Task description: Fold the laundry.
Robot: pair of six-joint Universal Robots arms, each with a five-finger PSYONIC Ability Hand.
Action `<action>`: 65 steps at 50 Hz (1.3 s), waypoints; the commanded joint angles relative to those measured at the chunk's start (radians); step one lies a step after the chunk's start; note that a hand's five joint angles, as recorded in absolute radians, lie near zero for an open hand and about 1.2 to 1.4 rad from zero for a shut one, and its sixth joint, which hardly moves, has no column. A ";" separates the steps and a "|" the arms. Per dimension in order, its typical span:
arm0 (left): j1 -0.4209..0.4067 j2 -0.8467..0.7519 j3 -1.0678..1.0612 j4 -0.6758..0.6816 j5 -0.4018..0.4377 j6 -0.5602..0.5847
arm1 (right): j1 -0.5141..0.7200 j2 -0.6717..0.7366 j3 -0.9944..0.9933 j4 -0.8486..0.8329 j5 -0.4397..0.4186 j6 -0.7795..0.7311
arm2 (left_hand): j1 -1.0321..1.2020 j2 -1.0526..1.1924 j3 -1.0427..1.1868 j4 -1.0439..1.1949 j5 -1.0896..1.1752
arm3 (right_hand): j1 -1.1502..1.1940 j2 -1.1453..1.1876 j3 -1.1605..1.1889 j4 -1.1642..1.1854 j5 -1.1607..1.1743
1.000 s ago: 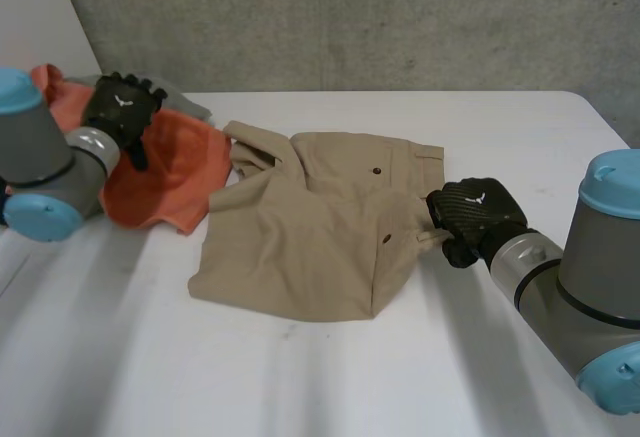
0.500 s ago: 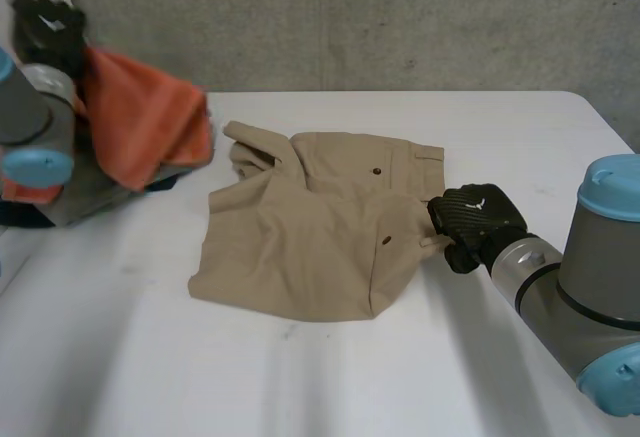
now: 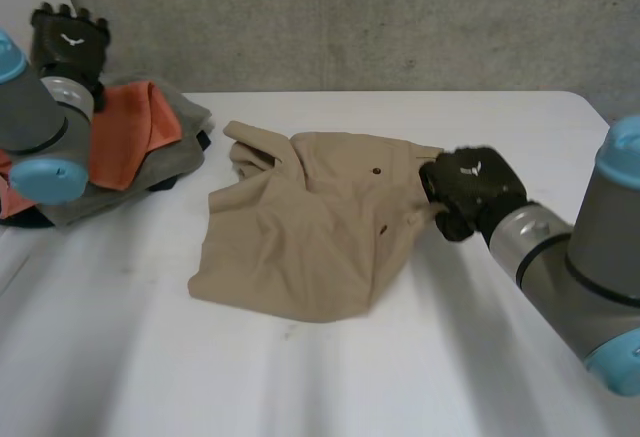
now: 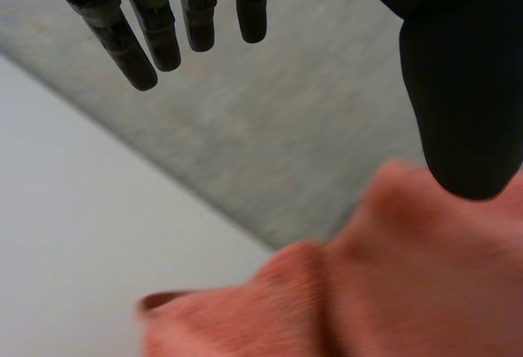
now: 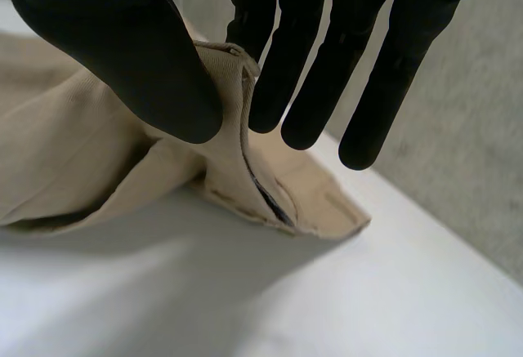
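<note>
right hand (image 3: pixel 468 193): pinching shorts (image 3: pixel 290 242) waistband edge, thumb against fingers
left hand (image 3: pixel 68 37): fingers straight, empty, above orange cloth (image 3: pixel 128 142)
progress: shorts look crumpled, pile (image 3: pixel 185 117) unfolded

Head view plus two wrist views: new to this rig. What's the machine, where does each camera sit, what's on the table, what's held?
It is a two-armed robot at a white table, and each arm ends in a black hand. The head view looks down from between and behind the arms. Each wrist view looks along its own hand's palm. A pair of tan pants lies crumpled mid-table. An orange cloth sits on a grey garment at the robot's left. The right hand pinches the pants' edge between thumb and fingers. The left hand is raised above the orange cloth, fingers straight, holding nothing.
</note>
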 commanded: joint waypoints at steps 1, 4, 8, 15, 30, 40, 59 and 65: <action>-0.099 0.288 -0.421 -0.100 0.066 -0.148 | 0.053 -0.040 -0.140 0.104 0.003 0.024 | -0.019 -0.024 -0.030 -0.023 -0.045 | 0.289 0.222 0.212 0.202 0.216; -0.133 0.382 -0.596 -0.168 0.083 -0.189 | 0.066 -0.040 -0.193 0.163 0.017 0.029 | -0.019 -0.024 -0.030 -0.023 -0.045 | 0.289 0.222 0.212 0.202 0.216; -0.177 0.450 -0.767 -0.214 0.115 -0.228 | 0.077 -0.038 -0.233 0.217 0.043 0.043 | -0.019 -0.024 -0.030 -0.023 -0.045 | 0.289 0.222 0.212 0.202 0.216; -0.234 0.390 -0.844 -0.153 0.170 -0.236 | 0.094 -0.045 -0.259 0.249 0.077 0.116 | 0.026 0.021 0.014 0.022 -0.001 | 0.289 0.222 0.212 0.202 0.216; -0.329 0.157 -0.655 -0.136 0.054 -0.154 | 0.045 -0.077 -0.293 0.302 0.133 0.365 | 0.705 0.701 0.694 0.701 0.679 | 0.289 0.222 0.212 0.202 0.216; -0.337 0.374 -0.617 -0.175 -0.069 -0.117 | -0.035 -0.074 -0.282 0.381 0.078 0.206 | 1.203 1.198 1.191 1.199 1.177 | 0.289 0.222 0.212 0.202 0.216; -0.317 0.710 -0.069 -0.254 0.003 -0.166 | -0.147 -0.238 -0.559 0.453 0.017 0.178 | 1.203 1.198 1.191 1.199 1.177 | 0.289 0.222 0.212 0.202 0.216; -0.294 0.450 0.054 -0.283 0.011 -0.208 | -0.116 -0.115 -0.558 0.436 0.026 0.253 | 1.203 1.198 1.191 1.199 1.177 | 0.289 0.222 0.212 0.202 0.216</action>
